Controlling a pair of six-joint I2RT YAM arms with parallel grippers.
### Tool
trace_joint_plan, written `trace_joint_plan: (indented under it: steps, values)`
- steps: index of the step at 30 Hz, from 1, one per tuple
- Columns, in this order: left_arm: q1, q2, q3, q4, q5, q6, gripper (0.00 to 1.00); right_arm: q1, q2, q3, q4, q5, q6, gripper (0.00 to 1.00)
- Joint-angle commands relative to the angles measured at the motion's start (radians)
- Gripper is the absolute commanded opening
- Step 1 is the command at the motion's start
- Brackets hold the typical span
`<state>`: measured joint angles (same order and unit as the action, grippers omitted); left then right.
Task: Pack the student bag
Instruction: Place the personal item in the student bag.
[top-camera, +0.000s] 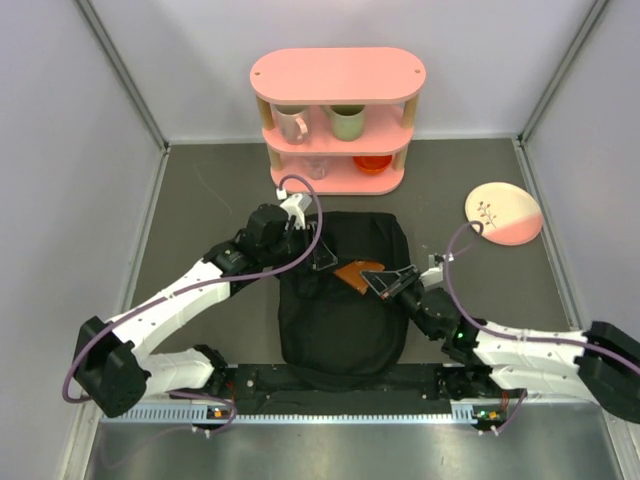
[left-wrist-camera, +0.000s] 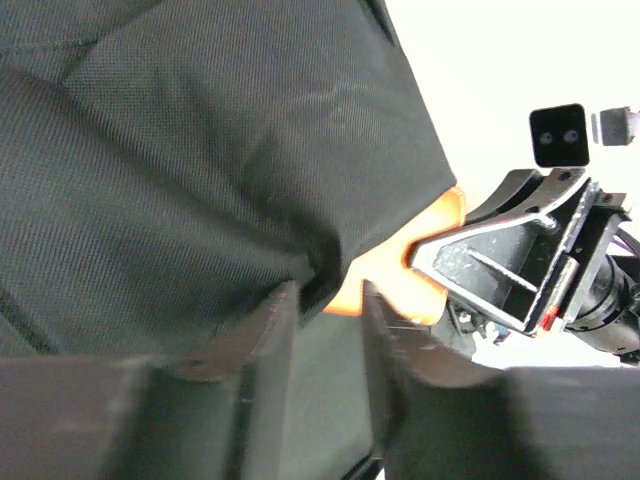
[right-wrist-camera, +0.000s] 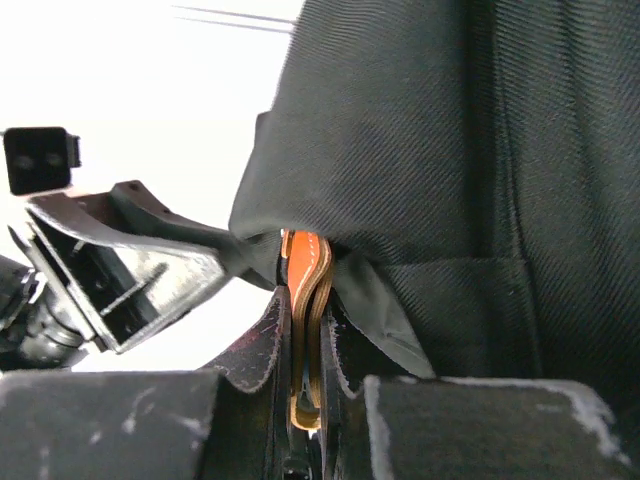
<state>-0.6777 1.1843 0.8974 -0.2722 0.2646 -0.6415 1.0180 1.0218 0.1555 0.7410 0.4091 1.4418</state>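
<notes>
Student bag (top-camera: 340, 320), black, flat mid-worktop (top-camera: 200, 190): left fingers (left-wrist-camera: 280, 325) at its 11 o'clock corner, slightly parted, fabric fold at their tips, seemingly to raise the mouth; right fingers (right-wrist-camera: 262, 345) at 3 o'clock clamp an orange wallet (right-wrist-camera: 305, 290) edge-on for insertion

Left jaws parted, right jaws clamped.

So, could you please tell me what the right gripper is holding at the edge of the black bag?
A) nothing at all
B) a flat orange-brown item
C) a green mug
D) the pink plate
B: in the right wrist view the right gripper is closed on a flat orange-brown item that pokes out from under the fabric of the student bag.
</notes>
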Motion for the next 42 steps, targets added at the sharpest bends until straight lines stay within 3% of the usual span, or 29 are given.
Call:
trace_joint_plan:
  steps: [1, 2, 5, 10, 13, 22, 28, 34, 38, 42]
  values:
    - [-0.006, -0.035, -0.014, 0.004, 0.028, 0.014, 0.49, -0.009, -0.166, 0.021, -0.101, 0.191, -0.089, 0.0]
    - [-0.006, -0.035, -0.015, 0.007, 0.028, 0.014, 0.59, -0.007, -0.196, 0.019, -0.11, 0.192, -0.096, 0.0]
    - [-0.006, -0.034, -0.022, 0.031, 0.045, 0.014, 0.71, -0.009, -0.224, 0.001, -0.118, 0.183, -0.109, 0.0]
    - [-0.01, -0.02, -0.023, 0.067, 0.1, 0.014, 0.73, -0.007, -0.229, 0.027, -0.207, 0.181, -0.136, 0.0]
    - [-0.01, -0.005, -0.029, 0.082, 0.116, 0.008, 0.73, -0.007, -0.162, 0.036, -0.152, 0.169, -0.138, 0.0]
    - [-0.008, -0.058, -0.028, 0.042, 0.035, 0.023, 0.74, 0.051, 0.263, 0.088, 0.412, 0.207, -0.113, 0.0]
    - [-0.006, -0.124, -0.02, -0.055, -0.082, 0.066, 0.78, 0.109, 0.383, 0.173, 0.435, 0.226, -0.123, 0.0]
    - [-0.002, -0.175, -0.022, -0.108, -0.136, 0.098, 0.81, 0.122, 0.426, 0.179, 0.465, 0.397, -0.17, 0.0]
    - [0.003, -0.213, -0.041, -0.134, -0.182, 0.112, 0.84, 0.073, 0.396, 0.208, 0.345, 0.439, -0.218, 0.0]
    - [0.006, -0.245, -0.071, -0.134, -0.206, 0.1, 0.88, -0.004, 0.417, 0.207, 0.383, 0.422, -0.239, 0.0]
